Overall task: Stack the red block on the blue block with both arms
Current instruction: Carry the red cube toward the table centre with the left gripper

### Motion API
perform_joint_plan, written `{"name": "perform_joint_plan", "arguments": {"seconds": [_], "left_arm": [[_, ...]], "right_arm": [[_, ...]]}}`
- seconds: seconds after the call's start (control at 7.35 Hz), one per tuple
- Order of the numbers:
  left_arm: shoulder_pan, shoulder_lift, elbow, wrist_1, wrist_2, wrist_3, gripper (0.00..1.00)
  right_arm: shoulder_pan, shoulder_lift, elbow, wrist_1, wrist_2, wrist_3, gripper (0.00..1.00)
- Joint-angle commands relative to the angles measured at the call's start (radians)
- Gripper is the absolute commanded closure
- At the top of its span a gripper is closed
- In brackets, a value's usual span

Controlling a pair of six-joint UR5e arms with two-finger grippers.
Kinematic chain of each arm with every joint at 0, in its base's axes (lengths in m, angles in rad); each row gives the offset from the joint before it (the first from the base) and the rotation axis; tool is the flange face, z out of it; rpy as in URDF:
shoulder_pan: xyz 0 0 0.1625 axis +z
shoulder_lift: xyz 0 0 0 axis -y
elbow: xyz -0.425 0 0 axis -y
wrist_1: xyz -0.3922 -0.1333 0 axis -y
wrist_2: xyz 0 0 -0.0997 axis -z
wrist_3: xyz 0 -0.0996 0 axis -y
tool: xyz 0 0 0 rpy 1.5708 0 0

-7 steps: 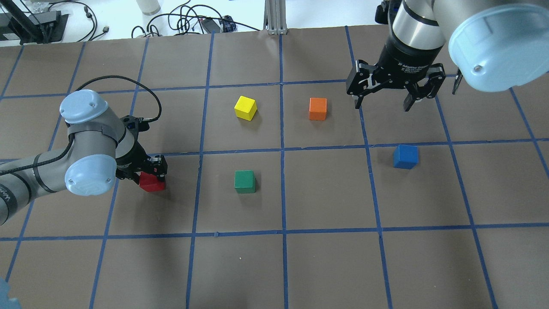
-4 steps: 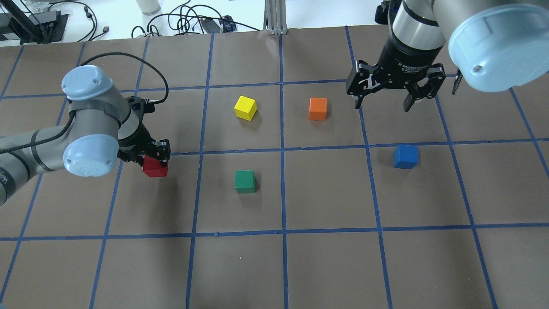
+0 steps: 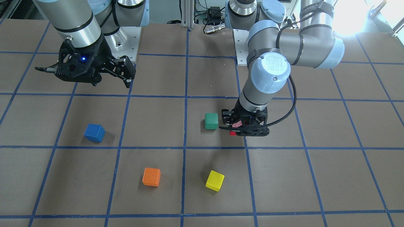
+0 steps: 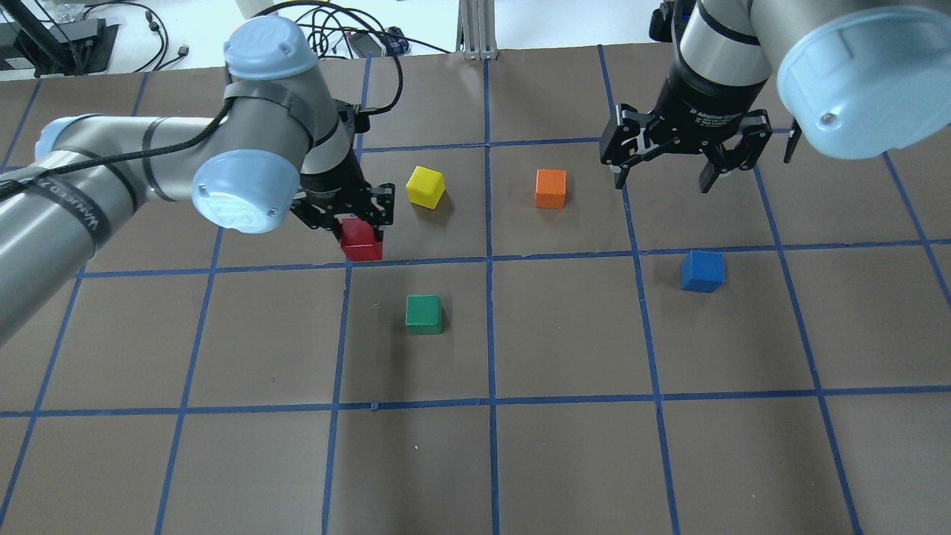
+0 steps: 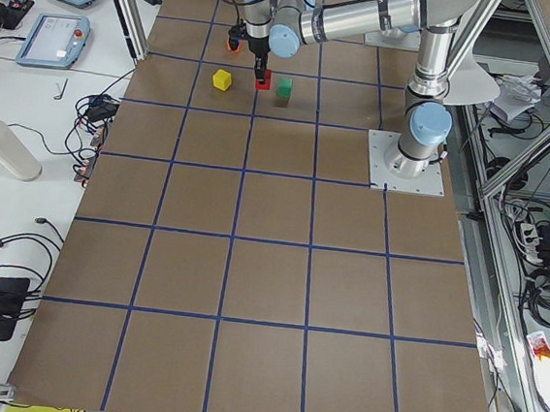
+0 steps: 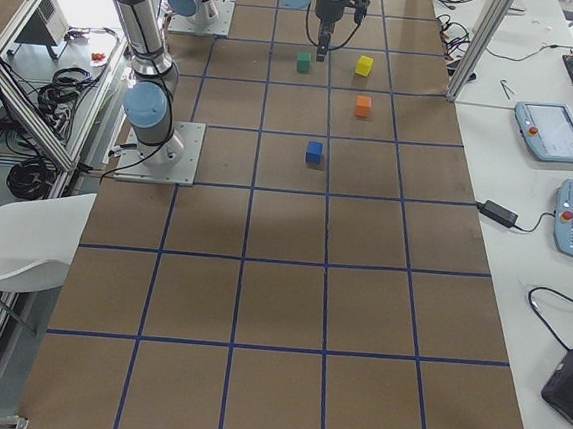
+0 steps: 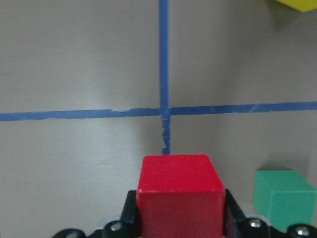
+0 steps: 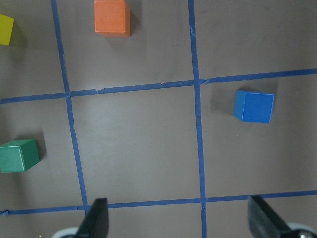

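Note:
My left gripper (image 4: 362, 227) is shut on the red block (image 4: 361, 241) and holds it above the table, left of centre. The red block fills the bottom of the left wrist view (image 7: 179, 193) and peeks out under the gripper in the front view (image 3: 233, 132). The blue block (image 4: 702, 270) sits on the table at the right, also in the right wrist view, but at the left in the front view (image 3: 94, 132). My right gripper (image 4: 663, 178) is open and empty, high above the table, beyond the blue block.
A green block (image 4: 423, 313) lies just near of the held red block. A yellow block (image 4: 425, 186) is close to the right of the left gripper. An orange block (image 4: 550, 188) sits between the two grippers. Cables and gear line the far table edge.
My left arm has lifted the red block and carried it right and away, from the left grid square to near the yellow block. The right arm has not moved.

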Motion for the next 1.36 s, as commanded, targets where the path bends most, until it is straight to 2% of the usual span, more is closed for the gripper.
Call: {"name": "perform_joint_plan", "arguments": {"seconds": [0.0, 0.27, 0.54, 0.82, 0.95, 1.22], "left_arm": [[-0.158, -0.095, 0.088, 0.025, -0.097, -0.189, 0.95], [-0.278, -0.177, 0.091, 0.083, -0.096, -0.262, 0.89], [-0.323, -0.241, 0.091, 0.159, -0.092, -0.329, 0.83], [-0.334, -0.267, 0.091, 0.162, -0.084, -0.328, 0.43], [-0.334, -0.269, 0.091, 0.16, -0.069, -0.319, 0.0], [-0.317, -0.222, 0.115, 0.15, -0.064, -0.307, 0.0]], "right_arm": [[0.0, 0.002, -0.002, -0.005, -0.002, 0.0, 0.0], [0.0, 0.002, -0.002, -0.007, -0.015, -0.002, 0.0], [0.0, 0.0, 0.002, -0.007, -0.015, -0.001, 0.0], [0.0, 0.0, -0.001, -0.005, -0.017, 0.001, 0.0], [0.0, 0.0, -0.001, -0.004, -0.017, 0.001, 0.0], [0.0, 0.0, -0.002, -0.004, -0.017, 0.001, 0.0]]}}
